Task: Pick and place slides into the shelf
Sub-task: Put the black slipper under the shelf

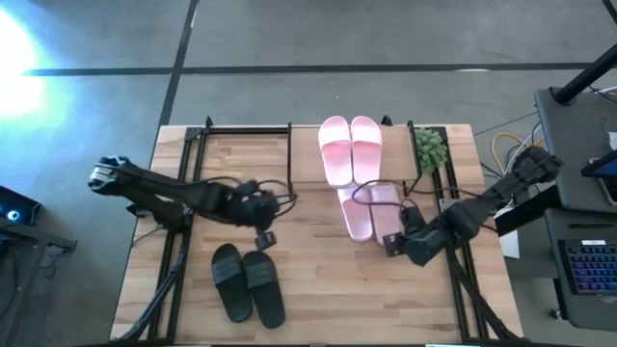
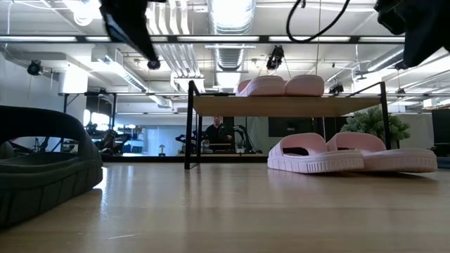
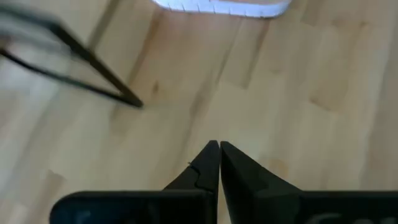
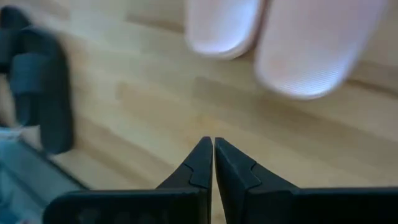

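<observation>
One pale pink pair of slides (image 1: 350, 146) lies on the shelf's light-wood top (image 2: 288, 105). A second pink pair (image 1: 368, 207) rests sole-down on the table just in front of the shelf. The black pair (image 1: 248, 281) lies side by side nearer the table's near edge. My left gripper (image 3: 219, 152) is shut and hovers above the bare wood left of the shelf, between it and the black pair. My right gripper (image 4: 213, 149) is shut too, in the air just right of the pink pair's heels (image 4: 311, 50). Neither holds anything.
A small green plant (image 1: 430, 147) stands at the shelf's right end. A thin black shelf leg (image 3: 93, 62) stands close ahead of my left gripper. Black rails (image 1: 178, 241) run along the table's left and right sides. Bare wood (image 1: 328, 289) lies between the black pair and my right arm.
</observation>
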